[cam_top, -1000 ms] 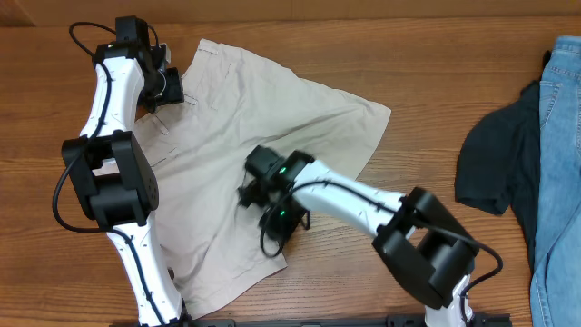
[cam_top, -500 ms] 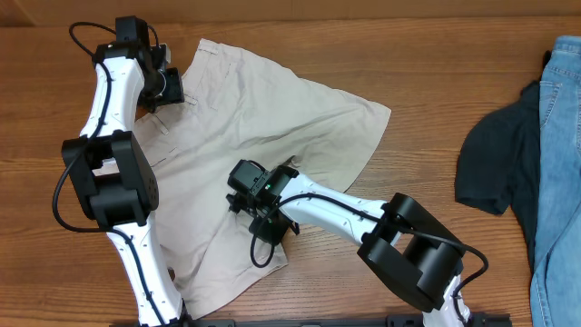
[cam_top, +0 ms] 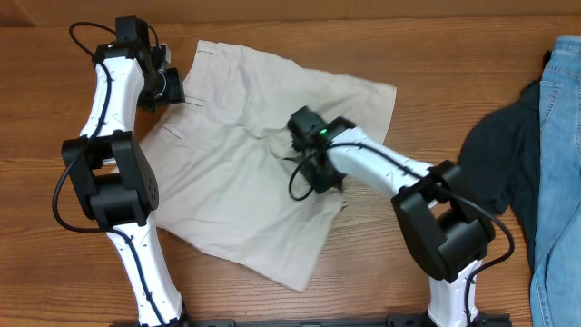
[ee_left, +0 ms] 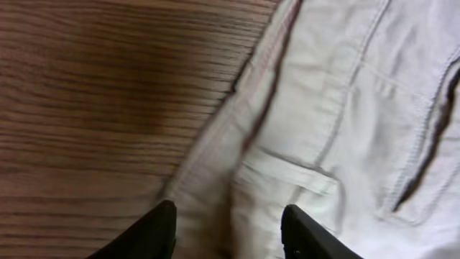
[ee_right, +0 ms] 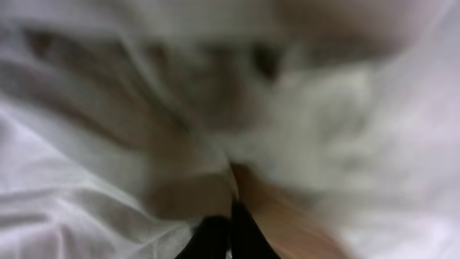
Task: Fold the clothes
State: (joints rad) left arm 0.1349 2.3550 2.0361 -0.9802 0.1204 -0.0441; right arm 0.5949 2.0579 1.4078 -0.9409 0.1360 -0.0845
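Note:
The light beige shorts (cam_top: 238, 211) lie spread on the wooden table, waistband at the upper left. My left gripper (cam_top: 172, 89) is at that waistband corner. In the left wrist view it is open (ee_left: 228, 236), with its fingers on either side of the waistband edge and a belt loop (ee_left: 287, 171) just ahead. My right gripper (cam_top: 320, 180) is on the middle of the shorts. In the blurred right wrist view its fingers (ee_right: 230, 234) are pressed together on a pinch of beige cloth (ee_right: 108, 187).
A dark navy garment (cam_top: 495, 168) and blue denim jeans (cam_top: 558, 163) lie at the table's right edge. Bare wood (cam_top: 436, 54) shows between them and the shorts, and also left of the waistband (ee_left: 86, 93).
My right gripper has moved up and right, from the lower hem to the middle of the shorts, dragging cloth with it. The shorts' outline has shifted. The left arm has not moved.

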